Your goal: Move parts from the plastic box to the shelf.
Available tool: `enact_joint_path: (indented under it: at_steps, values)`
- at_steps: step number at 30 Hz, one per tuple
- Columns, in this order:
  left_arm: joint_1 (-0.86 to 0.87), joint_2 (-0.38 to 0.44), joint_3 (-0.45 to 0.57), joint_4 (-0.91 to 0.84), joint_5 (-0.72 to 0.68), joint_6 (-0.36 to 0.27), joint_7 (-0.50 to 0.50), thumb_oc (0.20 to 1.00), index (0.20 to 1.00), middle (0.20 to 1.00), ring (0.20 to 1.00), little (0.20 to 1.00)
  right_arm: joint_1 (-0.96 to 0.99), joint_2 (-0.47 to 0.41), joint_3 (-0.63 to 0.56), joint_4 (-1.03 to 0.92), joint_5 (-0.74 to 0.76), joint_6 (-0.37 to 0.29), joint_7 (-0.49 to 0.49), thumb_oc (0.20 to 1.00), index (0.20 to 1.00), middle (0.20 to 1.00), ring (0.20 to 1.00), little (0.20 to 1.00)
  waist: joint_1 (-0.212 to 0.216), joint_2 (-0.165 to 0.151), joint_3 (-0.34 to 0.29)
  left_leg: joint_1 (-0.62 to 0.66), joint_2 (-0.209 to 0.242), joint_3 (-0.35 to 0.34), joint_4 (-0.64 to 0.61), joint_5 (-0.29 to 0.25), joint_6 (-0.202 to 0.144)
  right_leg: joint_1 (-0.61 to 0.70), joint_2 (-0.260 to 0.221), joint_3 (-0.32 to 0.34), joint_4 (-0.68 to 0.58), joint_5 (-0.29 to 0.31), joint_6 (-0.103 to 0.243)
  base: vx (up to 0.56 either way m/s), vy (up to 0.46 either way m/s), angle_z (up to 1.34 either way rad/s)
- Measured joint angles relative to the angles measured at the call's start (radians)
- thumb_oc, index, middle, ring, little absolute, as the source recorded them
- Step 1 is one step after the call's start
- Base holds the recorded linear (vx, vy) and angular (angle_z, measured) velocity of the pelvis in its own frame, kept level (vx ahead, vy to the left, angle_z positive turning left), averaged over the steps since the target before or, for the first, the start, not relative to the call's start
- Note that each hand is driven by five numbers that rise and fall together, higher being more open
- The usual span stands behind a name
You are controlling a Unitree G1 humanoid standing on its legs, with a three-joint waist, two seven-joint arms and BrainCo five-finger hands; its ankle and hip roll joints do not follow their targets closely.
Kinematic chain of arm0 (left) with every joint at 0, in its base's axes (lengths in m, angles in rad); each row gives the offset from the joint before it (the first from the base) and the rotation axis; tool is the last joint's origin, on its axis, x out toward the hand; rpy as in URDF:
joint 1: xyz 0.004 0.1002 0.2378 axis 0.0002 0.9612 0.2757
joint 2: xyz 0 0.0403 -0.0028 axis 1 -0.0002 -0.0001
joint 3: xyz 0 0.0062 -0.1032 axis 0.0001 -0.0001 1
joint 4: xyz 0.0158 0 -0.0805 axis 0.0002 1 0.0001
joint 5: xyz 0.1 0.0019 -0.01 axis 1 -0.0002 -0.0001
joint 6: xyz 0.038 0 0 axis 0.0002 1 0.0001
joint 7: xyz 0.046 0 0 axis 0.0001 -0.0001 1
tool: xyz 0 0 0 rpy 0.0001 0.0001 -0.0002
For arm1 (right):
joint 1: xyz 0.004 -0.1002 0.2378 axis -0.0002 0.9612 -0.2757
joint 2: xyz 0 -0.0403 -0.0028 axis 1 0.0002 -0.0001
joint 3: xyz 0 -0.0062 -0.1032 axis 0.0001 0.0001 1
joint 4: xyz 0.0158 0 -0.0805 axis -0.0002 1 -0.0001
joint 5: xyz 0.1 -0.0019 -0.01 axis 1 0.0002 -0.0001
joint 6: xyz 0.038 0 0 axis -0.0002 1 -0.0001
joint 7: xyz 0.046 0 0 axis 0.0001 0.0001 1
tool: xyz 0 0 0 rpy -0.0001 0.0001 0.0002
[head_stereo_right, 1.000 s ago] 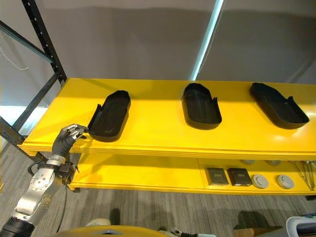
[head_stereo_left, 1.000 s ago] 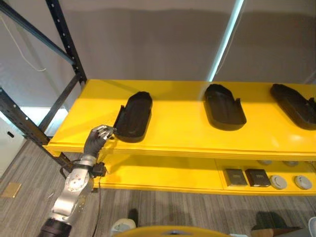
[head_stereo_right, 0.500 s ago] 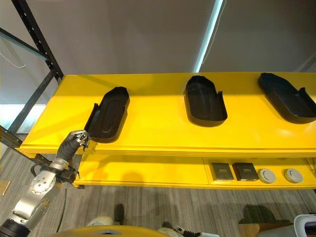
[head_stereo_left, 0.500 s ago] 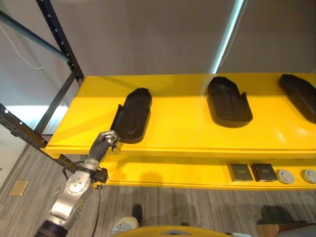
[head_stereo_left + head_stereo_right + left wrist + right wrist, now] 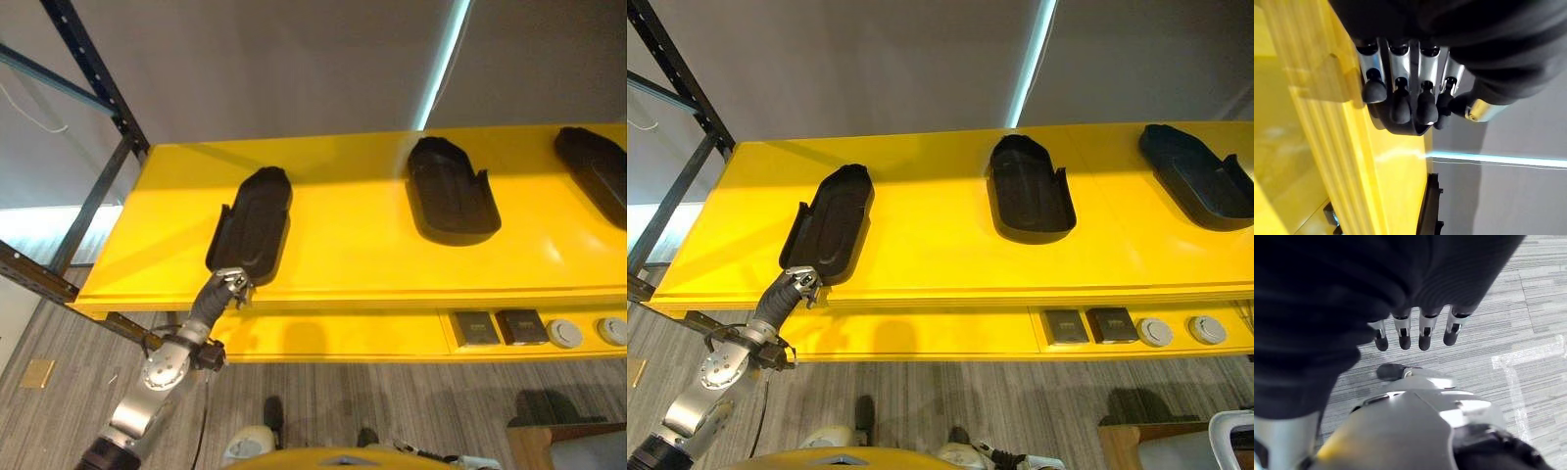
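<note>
The left robot hand (image 5: 229, 286) sits at the front lip of the yellow shelf (image 5: 353, 245), touching the near end of the leftmost black part (image 5: 250, 226). In the left wrist view its fingers (image 5: 1396, 105) are curled against the dark end of that part, with the thumb on the other side, so the hand reads as grasping the part's near end. This part lies lengthwise on the shelf, well left of the middle black part (image 5: 451, 191), and its near end reaches almost to the front edge. The step in hand appears to be final seating of this part. To do it well, pull the part along its own long axis, toward the front lip. Keep it flat on the shelf during the pull. Release the fingers only when the part rests fully on the shelf, then draw the hand straight back so that no fingertip drags the part forward. A third black part (image 5: 1200, 178) lies right of the middle part. The right robot hand (image 5: 1415, 335) hangs over the grey floor (image 5: 1528, 323), fingers loosely extended and holding nothing.
</note>
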Motion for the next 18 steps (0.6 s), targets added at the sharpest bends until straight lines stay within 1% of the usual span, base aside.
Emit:
enact_joint_path:
  at_steps: [2, 7, 8, 13, 16, 17, 18]
  values:
    - [-0.007, 0.000, 0.000, -0.001, 0.000, 0.008, 0.003, 0.200, 0.200, 0.200, 0.200, 0.200, -0.001, -0.004, 0.000, -0.004, 0.000, -0.002, 0.000, 1.000, 1.000, 1.000, 1.000, 1.000, -0.002, 0.003, 0.006, -0.006, 0.000, 0.000, 0.000, 0.000, 0.000, -0.006, 0.000, 0.000, 0.000, 0.001, -0.001, -0.02, -0.003, 0.00]
    - [-0.054, -0.005, -0.009, -0.001, 0.000, 0.011, 0.053, 0.200, 0.200, 0.200, 0.200, 0.200, -0.006, -0.015, 0.007, -0.016, 0.000, -0.016, -0.001, 1.000, 1.000, 1.000, 1.000, 1.000, -0.006, 0.006, 0.029, -0.029, 0.000, 0.000, 0.000, 0.009, -0.001, -0.030, 0.000, 0.001, 0.000, 0.006, 0.000, -0.01, 0.000, 0.00]
    - [-0.081, -0.005, -0.010, 0.000, -0.005, 0.011, 0.071, 0.200, 0.200, 0.200, 0.200, 0.200, -0.006, -0.023, 0.009, -0.037, 0.000, -0.016, -0.001, 1.000, 1.000, 1.000, 1.000, 1.000, -0.007, 0.010, 0.048, -0.035, 0.000, 0.001, 0.000, 0.011, -0.002, -0.033, 0.001, 0.002, 0.000, 0.010, 0.000, 0.00, 0.000, 0.00]
    - [-0.142, -0.005, -0.004, 0.001, -0.016, 0.010, 0.117, 0.200, 0.200, 0.200, 0.200, 0.200, -0.025, -0.035, 0.009, -0.045, 0.000, -0.017, -0.001, 1.000, 1.000, 1.000, 1.000, 1.000, -0.033, 0.014, 0.093, -0.038, 0.002, 0.004, 0.000, 0.013, -0.002, -0.036, 0.002, 0.009, 0.000, 0.013, -0.001, 0.00, 0.000, -0.01]
    - [-0.164, -0.006, 0.004, 0.002, -0.015, 0.012, 0.136, 0.200, 0.200, 0.200, 0.200, 0.200, -0.023, -0.036, 0.011, -0.046, -0.001, -0.017, -0.001, 1.000, 1.000, 1.000, 1.000, 1.000, -0.042, 0.014, 0.099, -0.045, 0.004, 0.012, 0.000, 0.012, -0.003, -0.050, 0.003, 0.019, 0.000, 0.014, -0.001, 0.02, -0.002, -0.08]
    - [-0.182, -0.007, 0.005, 0.004, -0.015, 0.016, 0.148, 0.200, 0.200, 0.200, 0.200, 0.200, -0.023, -0.037, 0.011, -0.046, -0.001, -0.017, -0.001, 1.000, 1.000, 1.000, 1.000, 1.000, -0.050, 0.014, 0.104, -0.050, 0.004, 0.015, 0.001, 0.019, 0.005, -0.055, 0.004, 0.020, 0.001, 0.019, -0.007, 0.04, -0.009, -0.08]
    - [-0.201, -0.012, 0.005, 0.010, -0.015, 0.019, 0.155, 0.200, 0.200, 0.200, 0.200, 0.200, -0.023, -0.037, 0.012, -0.046, -0.003, -0.017, -0.001, 1.000, 1.000, 1.000, 1.000, 1.000, -0.054, 0.013, 0.109, -0.050, 0.005, 0.018, 0.001, 0.019, 0.005, -0.055, 0.005, 0.021, 0.000, 0.021, -0.008, 0.04, -0.007, -0.03]
